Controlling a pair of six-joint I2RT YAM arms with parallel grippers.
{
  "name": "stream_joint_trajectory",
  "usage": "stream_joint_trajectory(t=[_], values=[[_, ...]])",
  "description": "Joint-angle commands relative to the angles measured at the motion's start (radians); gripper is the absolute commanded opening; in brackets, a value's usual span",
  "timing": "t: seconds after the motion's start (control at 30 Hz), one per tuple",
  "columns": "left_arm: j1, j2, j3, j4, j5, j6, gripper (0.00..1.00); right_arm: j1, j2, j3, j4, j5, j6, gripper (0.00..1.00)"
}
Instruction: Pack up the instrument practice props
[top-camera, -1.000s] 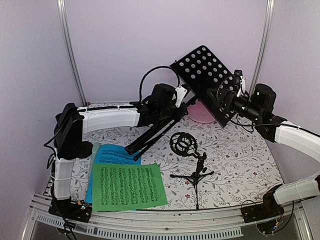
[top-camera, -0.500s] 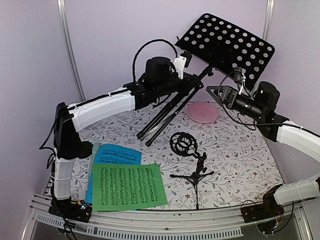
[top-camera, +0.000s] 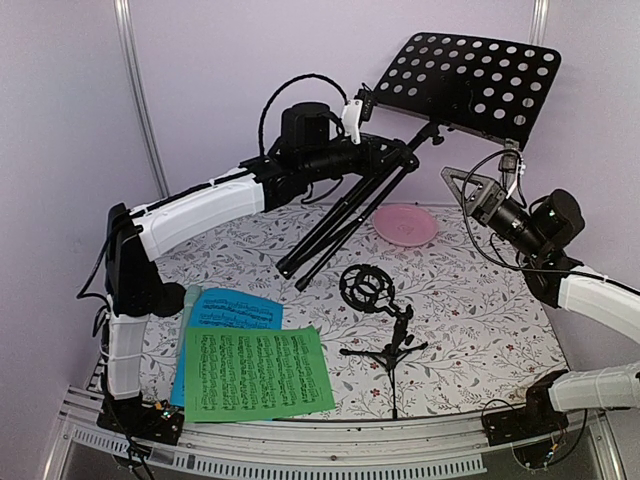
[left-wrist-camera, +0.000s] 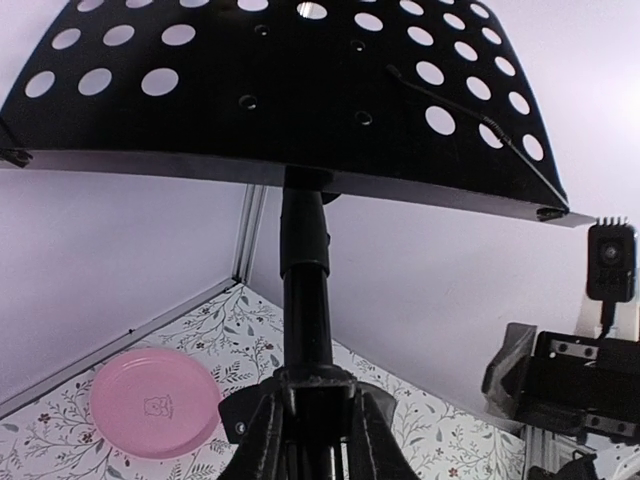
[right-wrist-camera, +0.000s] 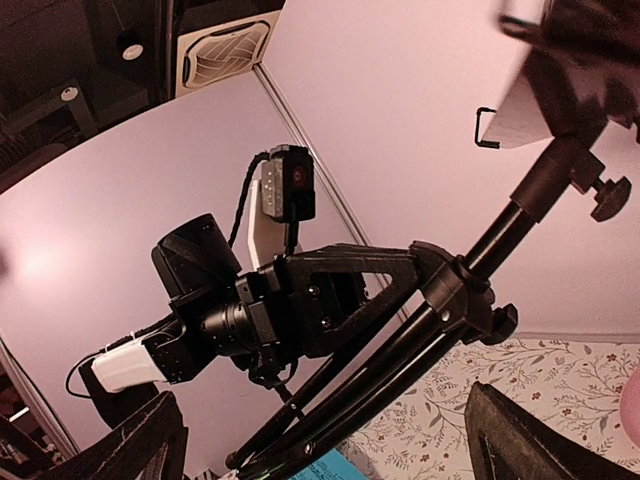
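Left gripper (top-camera: 393, 158) clamped on music stand pole (left-wrist-camera: 305, 290), which slants up-right from it to the rack (top-camera: 470, 78). Right gripper (top-camera: 468, 182) wide open, rack just above it, the nearer hand.

Rack (top-camera: 470, 75) higher, flatter — R gripper (top-camera: 460, 186) farther off.

A robot lab enclosure: plain lilac panels (top-camera: 220, 80) in aluminium framing (top-camera: 141, 100) around a floral-covered table (top-camera: 480, 320).

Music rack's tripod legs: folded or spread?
Folded: the legs hang in one tight slanting bundle below the left tool gripping the rack.
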Motion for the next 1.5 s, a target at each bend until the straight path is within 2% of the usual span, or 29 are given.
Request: stream_joint_trajectory(t=[0.0,0.2,0.3,0.4,0.6,0.77,0.9,1.17,1.3,1.47], values=[[0.001,-0.124,0.136,0.408,0.073,-0.045,0.00,-0.039,0.031,-0.076,0.306,-0.023,0.197,0.99],[-0.010,-0.123,0.145,0.412,0.113,-0.053,0.00,-0.061,0.051,-0.136,0.402,-0.004,0.219,0.99],[-0.017,-0.126,0.148,0.414,0.119,-0.057,0.00,-0.100,0.103,-0.190,0.592,0.000,0.324,0.99],[-0.019,-0.122,0.165,0.409,0.136,-0.059,0.00,-0.130,0.151,-0.197,0.678,-0.033,0.416,0.99],[-0.029,-0.126,0.176,0.401,0.188,-0.076,0.00,-0.143,0.175,-0.075,0.592,-0.108,0.361,0.99],[-0.048,-0.129,0.162,0.394,0.199,-0.066,0.00,-0.143,0.279,0.082,0.582,-0.167,0.383,0.99],[-0.059,-0.138,0.133,0.405,0.193,-0.061,0.00,-0.143,0.287,0.146,0.484,-0.124,0.372,0.96],[-0.075,-0.142,0.124,0.411,0.177,-0.046,0.00,-0.181,0.156,0.130,0.199,-0.023,0.217,0.88],[-0.081,-0.143,0.122,0.410,0.173,-0.039,0.00,-0.246,0.141,0.146,0.187,-0.125,0.249,0.86],[-0.085,-0.142,0.122,0.411,0.174,-0.034,0.00,-0.285,0.137,0.154,0.229,-0.189,0.368,0.72]])
